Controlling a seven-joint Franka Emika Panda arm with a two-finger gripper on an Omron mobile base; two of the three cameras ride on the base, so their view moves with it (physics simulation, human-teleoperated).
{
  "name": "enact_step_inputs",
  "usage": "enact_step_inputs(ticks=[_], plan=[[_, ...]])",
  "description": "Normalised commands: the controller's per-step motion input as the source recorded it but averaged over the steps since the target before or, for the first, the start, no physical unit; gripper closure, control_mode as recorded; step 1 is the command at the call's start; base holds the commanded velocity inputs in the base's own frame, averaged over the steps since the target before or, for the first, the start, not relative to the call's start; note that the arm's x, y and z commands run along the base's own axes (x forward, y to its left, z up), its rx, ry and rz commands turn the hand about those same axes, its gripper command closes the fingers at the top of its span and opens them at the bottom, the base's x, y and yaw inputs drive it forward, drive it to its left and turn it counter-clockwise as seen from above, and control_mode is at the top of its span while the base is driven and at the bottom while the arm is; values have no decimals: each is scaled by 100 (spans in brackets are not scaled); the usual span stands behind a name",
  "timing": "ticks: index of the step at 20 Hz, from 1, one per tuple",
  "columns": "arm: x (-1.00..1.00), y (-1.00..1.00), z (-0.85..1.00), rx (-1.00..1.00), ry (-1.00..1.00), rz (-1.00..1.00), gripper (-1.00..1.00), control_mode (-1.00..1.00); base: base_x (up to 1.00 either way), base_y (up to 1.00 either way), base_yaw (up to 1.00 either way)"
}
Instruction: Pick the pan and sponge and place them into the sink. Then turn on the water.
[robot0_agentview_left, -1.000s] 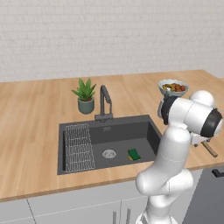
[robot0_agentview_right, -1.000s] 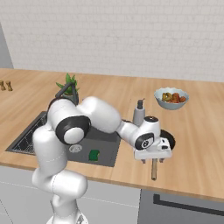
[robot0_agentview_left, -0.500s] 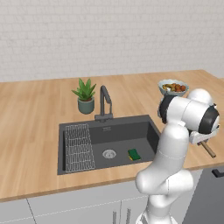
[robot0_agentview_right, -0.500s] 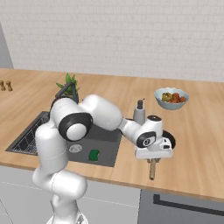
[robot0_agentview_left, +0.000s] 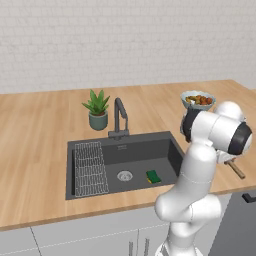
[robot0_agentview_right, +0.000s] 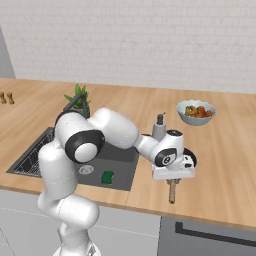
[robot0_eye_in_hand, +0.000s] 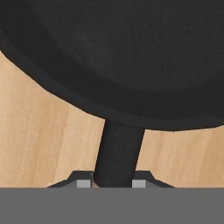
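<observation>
- Since the sponge (robot0_agentview_left: 153, 176) already lies on the floor of the sink (robot0_agentview_left: 165, 142), near the round drain (robot0_agentview_left: 124, 175), that part of the task reads as complete.
- Transfer of the pan (robot0_eye_in_hand: 131, 52) is the step in hand. It sits on the counter (robot0_agentview_right: 225, 165), close beside the sink, on the side toward the bowl of food (robot0_agentview_right: 195, 112).
- From the hand view, the fingers (robot0_eye_in_hand: 112, 183) stand one on each side of the dark neck of the pan's handle, with the black pan body directly ahead of them. Contact on the neck appears close, but a firm hold cannot be confirmed from these pictures.
- From the right base view, the light wooden handle end (robot0_agentview_right: 172, 192) projects below the hand, toward the counter's front edge.
- The pan looks level with the counter; a lift cannot be told.
- Remaining, by judgement: secure the handle, raise the pan, carry it across to the sink, set it down clear of the sponge and wire rack (robot0_agentview_left: 90, 168).
- No stream falls from the faucet (robot0_agentview_left: 120, 117); turning on the water is still to do.
</observation>
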Motion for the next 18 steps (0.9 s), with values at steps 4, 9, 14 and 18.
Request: enact_step_inputs(ticks=[4,9,14,18], plan=[[0,33,37,1,-14,9,100,-100,0,0,0],[0,47,29,-1,-5,10,100,-100,0,0,0],[3,83,2,-15,0,16,100,-100,0,0,0],[16,80,8,-6,0,26,100,-100,0,0,0]])
